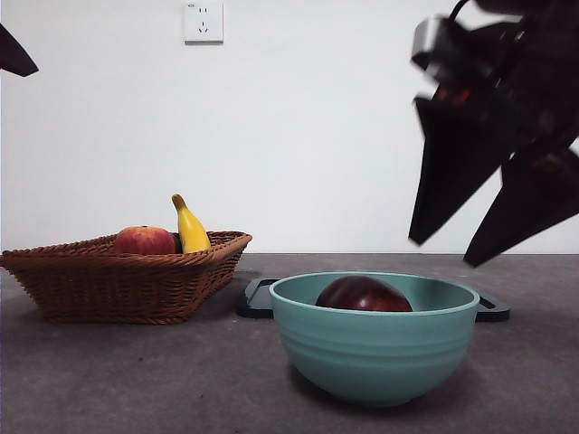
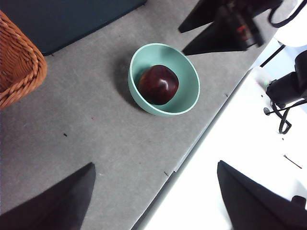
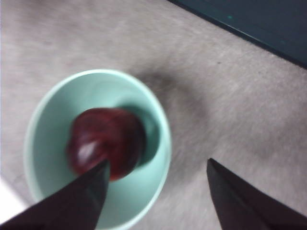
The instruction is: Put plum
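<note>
Above the bowl, the right gripper is held in the air, tilted, with its two black jaws spread wide and nothing between them. It is seen in the front view as a large dark shape entering from the upper corner, its tips pointing down and clear of the bowl's rim. From its own wrist camera (the picture is somewhat blurred) the bowl is seen below and the jaws are seen apart, touching nothing.

The plum is found inside the pale green bowl, resting on its bottom, its dark maroon top showing above the rim. In the left wrist view the plum is seen lying in the bowl, which stands on the grey mat near the table's edge.

The left gripper is held high and well apart from the bowl, its jaws also spread wide and empty; in the front view only a black tip at the top corner is shown.

A woven basket is placed near the far side of the table, holding a red-orange fruit and a banana. A dark flat tray lies behind the bowl. No readable writing is seen; a white wall socket is mounted above.
</note>
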Tool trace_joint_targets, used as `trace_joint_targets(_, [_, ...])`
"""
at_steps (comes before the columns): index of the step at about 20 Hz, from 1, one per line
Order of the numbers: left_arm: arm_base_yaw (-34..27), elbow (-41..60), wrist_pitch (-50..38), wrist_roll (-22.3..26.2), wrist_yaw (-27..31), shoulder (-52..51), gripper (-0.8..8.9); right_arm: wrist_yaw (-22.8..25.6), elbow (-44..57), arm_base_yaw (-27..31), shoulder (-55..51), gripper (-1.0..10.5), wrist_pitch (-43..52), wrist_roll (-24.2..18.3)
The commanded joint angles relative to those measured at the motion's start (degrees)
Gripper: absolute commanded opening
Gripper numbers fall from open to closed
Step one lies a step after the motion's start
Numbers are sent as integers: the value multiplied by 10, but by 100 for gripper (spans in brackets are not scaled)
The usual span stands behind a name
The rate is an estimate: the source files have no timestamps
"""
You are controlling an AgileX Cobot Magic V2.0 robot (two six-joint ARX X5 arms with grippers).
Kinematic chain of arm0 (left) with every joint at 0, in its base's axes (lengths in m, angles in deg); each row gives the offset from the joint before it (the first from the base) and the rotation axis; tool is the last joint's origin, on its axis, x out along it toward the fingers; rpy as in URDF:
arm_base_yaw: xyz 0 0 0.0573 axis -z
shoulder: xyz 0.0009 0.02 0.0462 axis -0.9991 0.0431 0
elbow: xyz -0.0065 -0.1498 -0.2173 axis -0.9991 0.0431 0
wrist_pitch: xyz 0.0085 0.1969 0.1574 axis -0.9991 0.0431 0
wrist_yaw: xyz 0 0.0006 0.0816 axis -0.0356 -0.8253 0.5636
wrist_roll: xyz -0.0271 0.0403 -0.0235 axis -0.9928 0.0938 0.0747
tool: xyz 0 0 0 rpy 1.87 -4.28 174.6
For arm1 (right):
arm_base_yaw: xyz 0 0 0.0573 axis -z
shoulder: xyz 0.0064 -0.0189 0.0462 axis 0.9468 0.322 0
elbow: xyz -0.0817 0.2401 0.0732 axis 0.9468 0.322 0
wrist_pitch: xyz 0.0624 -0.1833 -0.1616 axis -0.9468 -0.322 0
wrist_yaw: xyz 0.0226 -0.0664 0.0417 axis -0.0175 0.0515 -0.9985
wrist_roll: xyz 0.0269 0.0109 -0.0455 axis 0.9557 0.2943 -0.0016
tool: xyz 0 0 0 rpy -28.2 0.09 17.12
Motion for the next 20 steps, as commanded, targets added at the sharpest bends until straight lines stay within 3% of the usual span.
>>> trace_joint_targets(1, [3,-7,-3,6,-5,3,406,12,-4,-11,31,263,21,13])
trace_joint_targets(4, [3,-7,-3,6,-5,3,406,15,-4,-18,62,246,42,17])
trace_joint_targets(12, [3,-7,-4,6,-5,3,406,15,-4,-25,99,38,64,17])
trace_joint_targets(20, [3,-7,-3,6,-5,3,406,11,-26,-25,94,9,63,21])
